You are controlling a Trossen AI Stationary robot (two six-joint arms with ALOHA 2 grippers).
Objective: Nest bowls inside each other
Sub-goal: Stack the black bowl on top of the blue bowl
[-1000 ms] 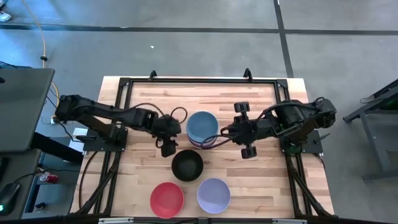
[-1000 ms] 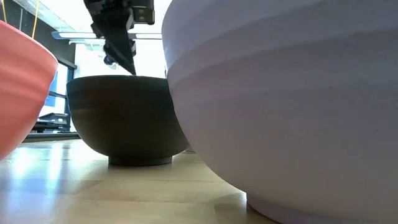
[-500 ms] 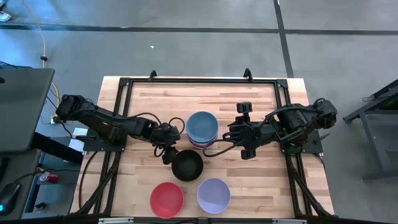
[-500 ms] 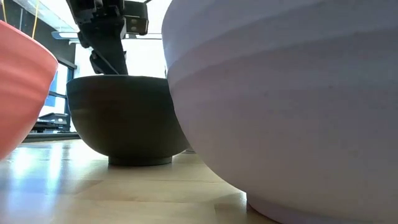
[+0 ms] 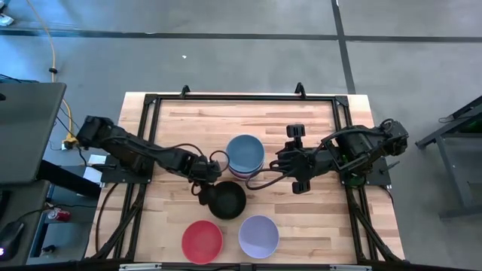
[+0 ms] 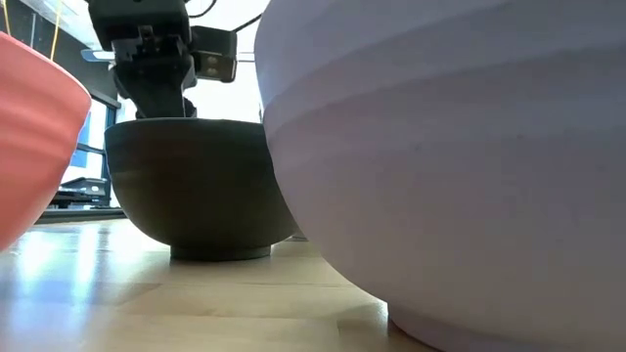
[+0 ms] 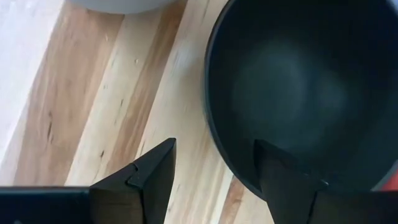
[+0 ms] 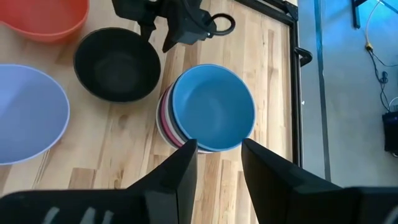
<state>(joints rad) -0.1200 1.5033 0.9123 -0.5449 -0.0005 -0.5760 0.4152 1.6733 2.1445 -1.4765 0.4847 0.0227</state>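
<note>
Left to right on the wood table: my left gripper sits at the left rim of the black bowl, fingers apart. In the left wrist view one finger is inside the rim and the other outside over bare wood, so the wall lies between them. It looks set for a rim pinch. That arm is plainly the nearer one to this bowl.

The stack, blue bowl on top with pink and white rims showing beneath, stands just behind the black bowl, toward the far side, so the carry is short.

My right gripper hovers beside the stack on its right, fingers apart, holding nothing.

The red bowl and the lavender bowl wait at the near edge, apart from each other.

All the bowls are round, plastic-looking and close in size. The table is pale plank with visible grain.
</note>
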